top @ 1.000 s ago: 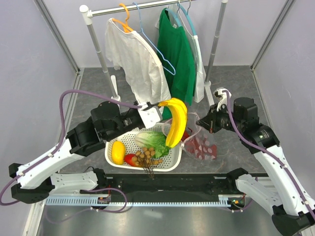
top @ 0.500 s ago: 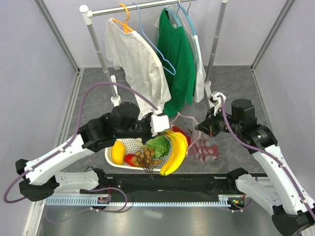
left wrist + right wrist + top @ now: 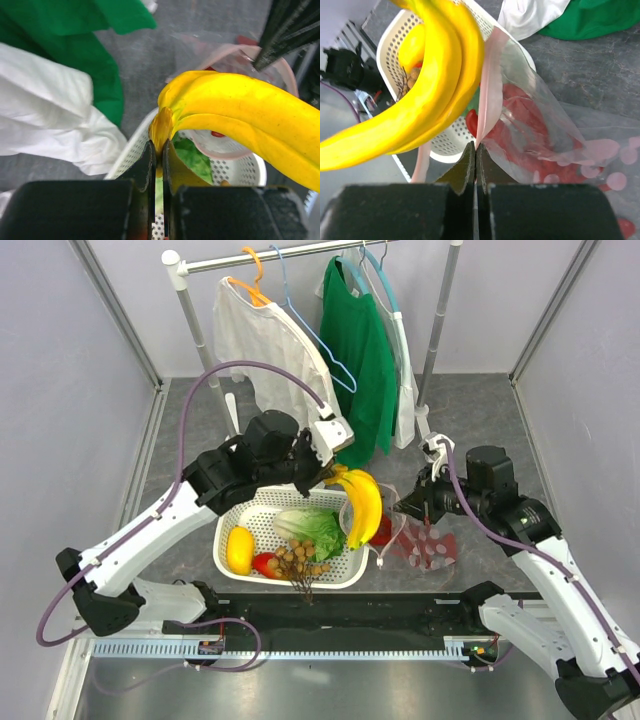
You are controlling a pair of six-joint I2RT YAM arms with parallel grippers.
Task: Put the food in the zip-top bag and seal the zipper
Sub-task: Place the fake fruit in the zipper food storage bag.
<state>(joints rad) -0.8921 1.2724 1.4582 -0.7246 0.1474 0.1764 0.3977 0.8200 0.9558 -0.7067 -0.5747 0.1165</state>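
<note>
While right hand (image 3: 474, 148) pinches zipper (image 3: 490, 95), left hand (image 3: 157, 150) clamps banana (image 3: 235, 100) stem at zip-top bag (image 3: 425, 548) mouth.

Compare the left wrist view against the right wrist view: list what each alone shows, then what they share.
Only the left wrist view: the left claw shut on the stem of the banana. Only the right wrist view: the lemon in the basket. Both: the right claw, the banana, the basket, the zip-top bag, the white shirt and the green shirt.
</note>
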